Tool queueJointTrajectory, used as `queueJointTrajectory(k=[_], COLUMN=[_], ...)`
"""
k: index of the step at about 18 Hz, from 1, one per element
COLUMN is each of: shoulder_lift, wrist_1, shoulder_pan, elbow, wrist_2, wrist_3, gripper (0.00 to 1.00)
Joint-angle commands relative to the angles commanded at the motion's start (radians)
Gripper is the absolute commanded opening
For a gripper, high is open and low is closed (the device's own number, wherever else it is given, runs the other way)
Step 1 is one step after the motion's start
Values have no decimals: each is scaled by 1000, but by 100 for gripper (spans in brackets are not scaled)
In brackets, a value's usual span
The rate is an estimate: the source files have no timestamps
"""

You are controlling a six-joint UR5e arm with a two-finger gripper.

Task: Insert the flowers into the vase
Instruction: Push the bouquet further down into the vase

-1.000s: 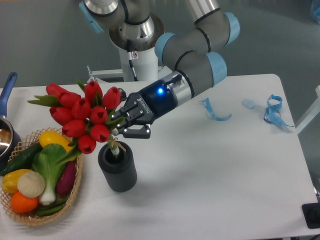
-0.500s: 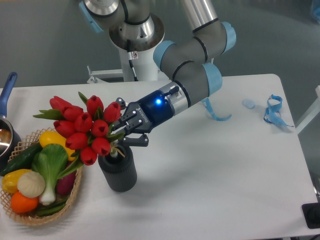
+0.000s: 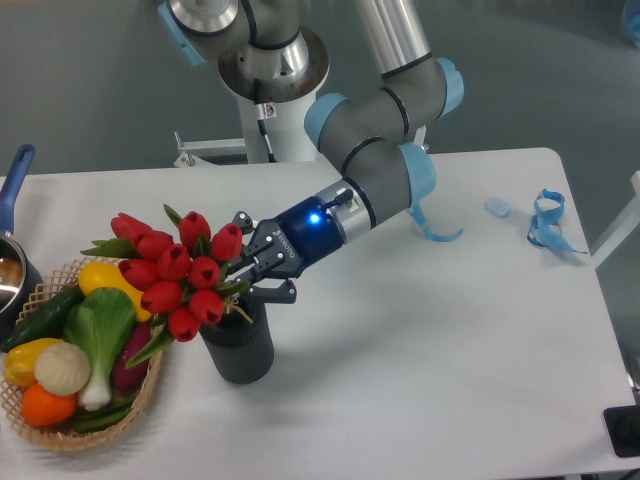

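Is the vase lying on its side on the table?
No, the vase stands upright on the table, with the flowers leaning out of its top toward the basket.

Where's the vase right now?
The vase stands front-left on the table, right of the basket, under the flowers held by the gripper.

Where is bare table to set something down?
Free: the wide stretch right of the vase, bounded by the blue ribbons far right. Crowded: the left, where the flowers, gripper and basket cluster.
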Motion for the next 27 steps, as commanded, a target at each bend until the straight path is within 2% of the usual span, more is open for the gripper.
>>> queueJointTrajectory(k=[4, 11, 14, 16, 24, 26, 27], shoulder_lift=[-5, -23, -26, -26, -25, -23, -20], wrist_1=[0, 0, 0, 0, 0, 0, 0], shoulder_pan=[3, 3, 8, 8, 14, 15, 17], elbow=[-28, -29, -28, -28, -32, -32, -34], wrist_2=[0, 6, 6, 6, 23, 26, 41], wrist_3=[40, 54, 61, 75, 84, 84, 91], gripper=[15, 19, 28, 39, 53, 66, 79])
